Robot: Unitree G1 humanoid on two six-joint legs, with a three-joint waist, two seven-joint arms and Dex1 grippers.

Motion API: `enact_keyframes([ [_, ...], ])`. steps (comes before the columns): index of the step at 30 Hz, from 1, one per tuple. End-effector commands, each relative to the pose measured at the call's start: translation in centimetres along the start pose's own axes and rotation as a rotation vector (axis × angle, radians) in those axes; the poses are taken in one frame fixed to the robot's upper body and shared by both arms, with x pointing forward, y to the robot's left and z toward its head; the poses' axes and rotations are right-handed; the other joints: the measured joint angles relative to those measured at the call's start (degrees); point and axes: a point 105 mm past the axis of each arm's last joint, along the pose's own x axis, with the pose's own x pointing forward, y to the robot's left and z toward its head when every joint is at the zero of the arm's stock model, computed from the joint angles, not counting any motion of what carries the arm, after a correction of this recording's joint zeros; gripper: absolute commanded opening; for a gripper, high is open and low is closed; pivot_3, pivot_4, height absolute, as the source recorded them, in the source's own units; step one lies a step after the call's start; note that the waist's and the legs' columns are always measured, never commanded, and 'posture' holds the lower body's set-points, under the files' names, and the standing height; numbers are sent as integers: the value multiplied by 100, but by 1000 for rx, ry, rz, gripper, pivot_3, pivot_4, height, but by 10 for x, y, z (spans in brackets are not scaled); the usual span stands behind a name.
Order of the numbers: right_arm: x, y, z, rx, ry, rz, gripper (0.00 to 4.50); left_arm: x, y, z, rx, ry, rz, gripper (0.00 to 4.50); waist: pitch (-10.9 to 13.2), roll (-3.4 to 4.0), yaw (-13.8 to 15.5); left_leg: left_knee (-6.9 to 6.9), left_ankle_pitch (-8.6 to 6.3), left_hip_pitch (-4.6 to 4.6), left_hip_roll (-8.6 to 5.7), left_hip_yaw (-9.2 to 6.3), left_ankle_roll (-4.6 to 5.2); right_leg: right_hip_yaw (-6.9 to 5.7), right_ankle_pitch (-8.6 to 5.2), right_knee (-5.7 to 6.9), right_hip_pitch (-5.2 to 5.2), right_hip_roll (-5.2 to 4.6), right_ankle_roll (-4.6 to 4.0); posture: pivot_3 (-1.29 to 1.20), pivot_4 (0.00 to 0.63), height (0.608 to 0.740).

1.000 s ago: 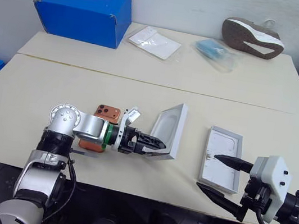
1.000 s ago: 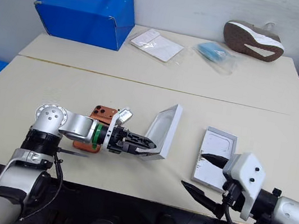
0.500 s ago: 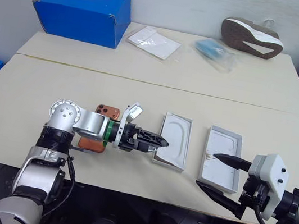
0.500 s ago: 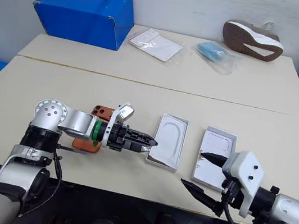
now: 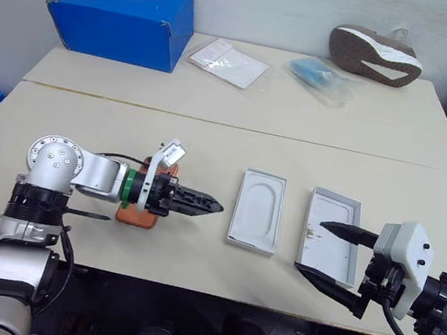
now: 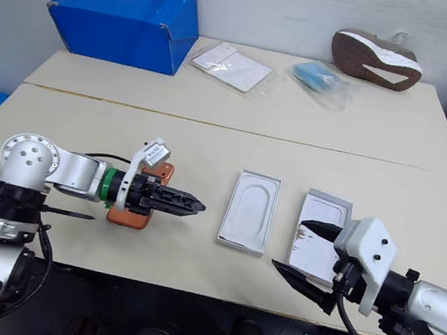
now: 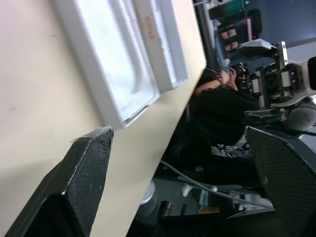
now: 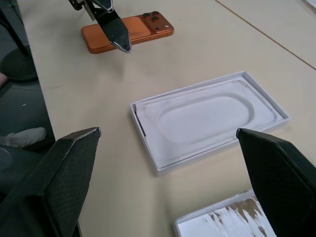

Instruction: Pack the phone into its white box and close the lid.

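Tipped up on edge a second ago, now lying flat and open side up on the cream surface (image 5: pixel 211 140): shallow white rectangular cardboard box (image 5: pixel 258 209) with an oval recess pressed into its floor. Drawn back from that box toward the robot's left in the same second: left jaws, spread wide, holding nothing, hovering above the flat orange-copper phone (image 6: pixel 127 213). To the left of the box, well apart from it, lying flat with the camera bump at the far end: that phone, not yet picked up. Just right of the box, parallel to it: shallow white tray-like lid (image 5: pixel 339 216) with brown specks inside. Above the lid's near end: right jaws, likewise released and empty.

Judged next: picking up the phone. Best done by turning the wrist so as to straddle the phone's long edges, coming straight down, closing gently on the smooth sides. Lift level, carry across to the box, match long axis to long axis before lowering. Keep the right jaws off the lid meanwhile, ready to steady the light box against sliding.
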Motion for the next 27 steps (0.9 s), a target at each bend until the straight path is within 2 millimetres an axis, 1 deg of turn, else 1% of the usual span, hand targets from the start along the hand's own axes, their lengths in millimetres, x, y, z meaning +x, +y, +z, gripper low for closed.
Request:
enact_keyframes([
  [1, 8, 2, 7, -30, -25, 56, 4500, -28, -7, 7, 135, -95, 37, 4486, 3, -2, -11, 0, -1, 0, 3, 1, -1, 0, -2, 0, -1, 1, -3, 0, 150, 740],
  [5, 22, 0, 10, -37, -43, 133, 4500, -70, 9, 2, 157, -151, 156, 4486, 6, 0, -2, -4, -1, 0, 4, 1, -2, -1, -5, -4, -1, 0, -8, 0, 150, 740],
  [6, 26, -1, 10, -43, -46, 149, 4126, -78, 11, 1, 154, -157, 175, 4500, 8, -2, 2, -5, -1, -1, 4, -1, -1, -2, -5, -5, -1, 0, -10, 0, 150, 740],
  [8, 36, 0, 12, -61, -50, 196, 3547, -95, 18, -1, 123, -170, 213, 4500, 10, -1, 14, -7, -1, -2, 4, -1, 0, -3, -7, -7, -2, 0, -13, 0, 150, 740],
  [10, 50, 0, 14, -82, -59, 237, 2845, -113, 31, -2, 84, -186, 290, 4500, 13, -3, 13, -10, -2, -2, 4, -2, 3, -4, -8, -8, -3, -2, -14, 0, 150, 740],
  [11, 57, 0, 14, -93, -62, 258, 2590, -120, 40, -2, 64, -189, 334, 4500, 13, -3, 18, -12, -2, -2, 4, -2, 5, -5, -8, -9, -4, -2, -14, 0, 150, 740],
  [12, 62, 0, 15, -100, -62, 271, 2081, -124, 45, -3, 52, -189, 361, 4500, 13, -3, 23, -19, -1, -2, 4, -4, 6, -6, -9, -10, -4, -2, -16, 0, 150, 740],
  [15, 85, 2, 10, -138, -43, 323, 1059, -130, 56, -3, 12, -178, 407, 4500, 15, -8, 20, -25, -1, -11, 3, -6, 10, -9, -10, -6, -13, -3, -17, 0, 150, 740],
  [18, 113, 3, 4, -177, -14, 351, 41, -128, 64, -2, -22, -154, 414, 4500, 9, -24, 5, -15, 2, -60, -1, -4, 14, -10, -6, 16, -59, -4, -12, 0, 150, 740],
  [21, 138, 4, 4, -207, 3, 363, 41, -121, 75, 3, -66, -161, 417, 4500, 10, -23, 4, -9, 3, -90, -9, 3, 17, -11, -6, 28, -94, -6, -11, 0, 150, 740],
  [23, 160, 9, 5, -255, 24, 377, 41, -111, 80, 6, -86, -149, 408, 4500, 9, -23, -10, -3, 3, -95, -9, 6, 17, -23, -6, 30, -96, -5, -11, 0, 150, 740],
  [27, 185, 11, 4, -301, 53, 378, 41, -95, 89, 5, -94, -98, 408, 4500, 8, -21, 10, 11, 6, -90, -20, 1, 19, -26, -6, 54, -94, -19, -10, 0, 150, 740],
])
